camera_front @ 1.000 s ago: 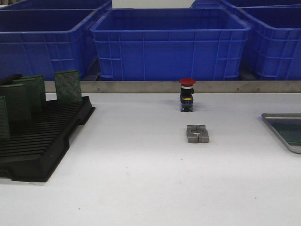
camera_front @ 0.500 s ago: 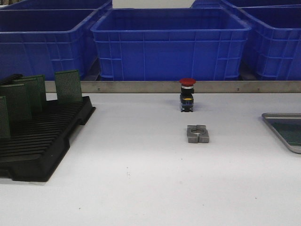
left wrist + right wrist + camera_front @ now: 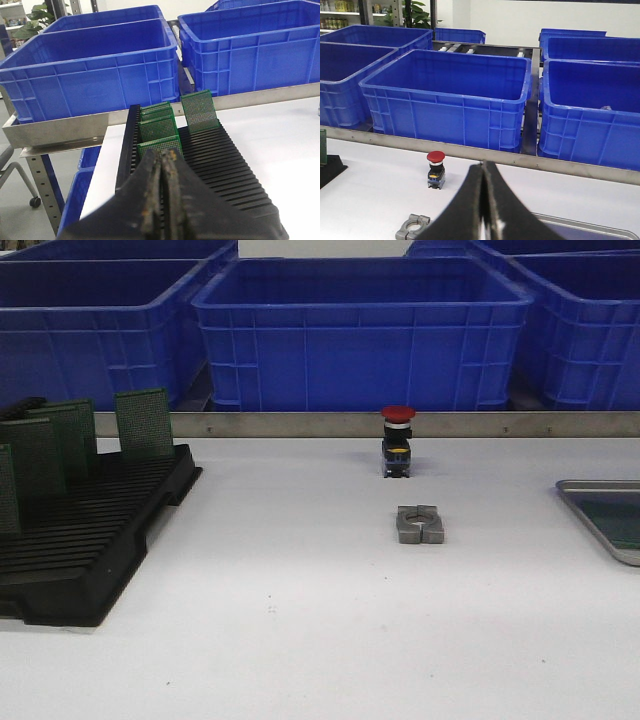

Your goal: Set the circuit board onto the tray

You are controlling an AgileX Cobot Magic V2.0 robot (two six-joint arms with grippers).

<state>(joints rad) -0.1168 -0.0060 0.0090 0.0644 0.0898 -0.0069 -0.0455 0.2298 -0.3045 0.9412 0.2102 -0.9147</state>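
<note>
Left end effector (image 3: pixel 163 195) above racked circuit boards (image 3: pixel 159 129).

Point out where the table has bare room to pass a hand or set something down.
Bare: the white surface between the black rack and the metal clamp, and the near strip in front of both. Also between clamp and tray. Crowded: the rack, with upright circuit boards.

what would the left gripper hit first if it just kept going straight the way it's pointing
Probably the nearest green circuit board standing in the black slotted rack. The shut left gripper lines up with that board, with more boards behind, though depth is hard to judge from the wrist view.
</note>
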